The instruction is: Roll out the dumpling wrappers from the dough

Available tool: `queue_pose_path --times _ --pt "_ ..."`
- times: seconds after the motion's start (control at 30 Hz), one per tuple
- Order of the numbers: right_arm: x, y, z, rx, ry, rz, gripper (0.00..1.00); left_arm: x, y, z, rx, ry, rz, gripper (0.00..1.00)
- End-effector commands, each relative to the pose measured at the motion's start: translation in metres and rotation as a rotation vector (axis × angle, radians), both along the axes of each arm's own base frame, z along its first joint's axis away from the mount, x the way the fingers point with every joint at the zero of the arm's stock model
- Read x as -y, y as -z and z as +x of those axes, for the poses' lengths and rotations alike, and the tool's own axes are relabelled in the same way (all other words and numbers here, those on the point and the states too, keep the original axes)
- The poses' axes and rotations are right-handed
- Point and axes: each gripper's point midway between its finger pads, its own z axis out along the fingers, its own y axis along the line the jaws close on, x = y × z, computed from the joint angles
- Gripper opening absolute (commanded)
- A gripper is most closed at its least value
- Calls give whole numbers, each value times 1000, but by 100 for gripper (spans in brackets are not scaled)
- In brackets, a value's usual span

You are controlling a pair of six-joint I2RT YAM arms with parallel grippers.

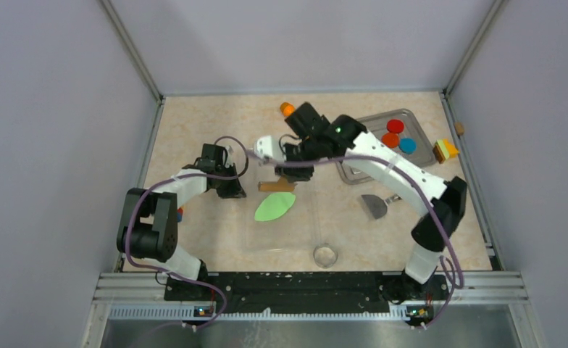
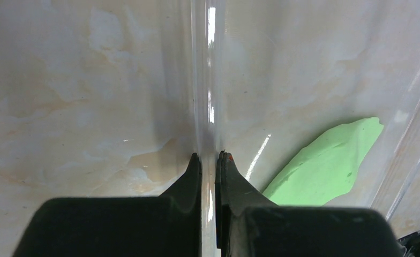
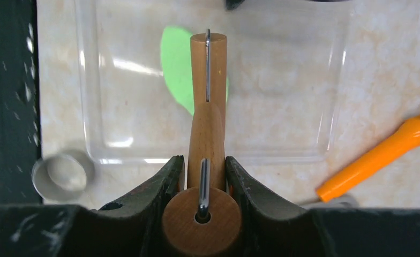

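Note:
The dough is a flat lime-green leaf-shaped sheet lying in a clear plastic tray. My right gripper is shut on a wooden roller just behind the dough. In the right wrist view the roller runs out from the gripper over the edge of the dough. My left gripper is shut on the tray's left rim. In the left wrist view its fingers pinch that rim, with the dough to the right. No dumpling wrappers are in view.
A metal tray at the back right holds red, orange and blue discs. An orange-handled tool lies behind the right arm. A grey scraper and a clear round cutter lie nearer the front.

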Motion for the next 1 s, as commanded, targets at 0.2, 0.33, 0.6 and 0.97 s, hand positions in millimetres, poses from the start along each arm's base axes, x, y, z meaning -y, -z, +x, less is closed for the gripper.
queue_pose_path --times 0.2,0.33,0.6,0.97 --pt "-2 21 -9 530 -383 -174 0 5 -3 3 22 65 -11 0" --pt "-13 26 -9 582 -423 -167 0 6 -3 4 18 69 -14 0" --pt "-27 52 -18 519 -489 -184 0 9 0 4 5 77 -28 0" --pt "-18 108 -26 389 -481 -282 0 8 1 5 2 76 -22 0"
